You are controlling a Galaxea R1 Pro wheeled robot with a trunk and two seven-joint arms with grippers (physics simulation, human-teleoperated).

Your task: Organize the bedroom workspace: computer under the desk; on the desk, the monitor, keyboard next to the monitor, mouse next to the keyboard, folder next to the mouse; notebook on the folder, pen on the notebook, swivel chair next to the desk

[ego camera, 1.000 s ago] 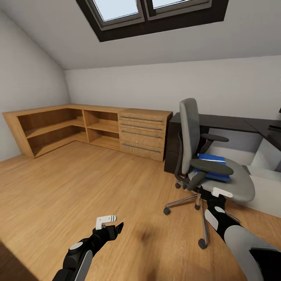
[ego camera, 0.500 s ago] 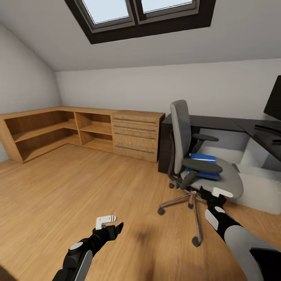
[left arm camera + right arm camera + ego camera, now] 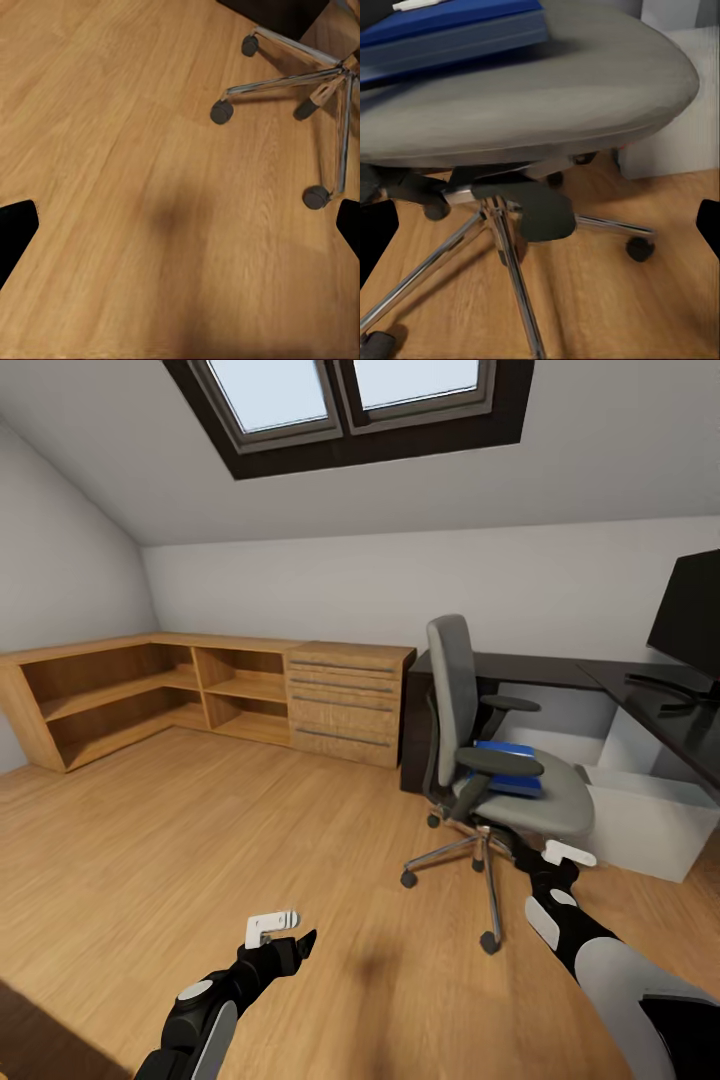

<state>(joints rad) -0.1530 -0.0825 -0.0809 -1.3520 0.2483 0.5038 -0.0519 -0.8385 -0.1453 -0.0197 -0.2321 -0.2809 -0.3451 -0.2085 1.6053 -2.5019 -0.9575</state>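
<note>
Head view, L to R: low wood cabinet (image 3: 200, 695) runs along the far wall under the sloped ceiling & skylight (image 3: 350, 390), open shelves at its L end, a drawer bank at its R end.

L gripper (image 3: 275, 930) hovers over bare plank floor (image 3: 200, 830), nothing in it. L wrist view shows 2 dark fingertips (image 3: 15, 232) at opposite frame edges, so jaws are wide apart; chair castors (image 3: 222, 112) & chrome spokes lie ahead of it.

Chair (image 3: 470, 760) stands R of centre, just beside the desk (image 3: 540, 670) end, back upright on its L side, seat facing R toward the desk's other wing. Folder (image 3: 510, 765) lies flat on the seat, between the armrests, long axis roughly L-R across the view. R wrist view: folder (image 3: 450, 30) sits well back from the seat's front edge, something thin & white on top, can't tell what.

R gripper (image 3: 565, 855) is low, just in front of the seat edge, not touching. Fingertips (image 3: 709, 225) at both frame edges in its wrist view, so spread wide, empty.

Monitor (image 3: 690, 620) stands upright on the desk, far R. White box (image 3: 640, 820) on the floor under the desk; can't tell what it is.
</note>
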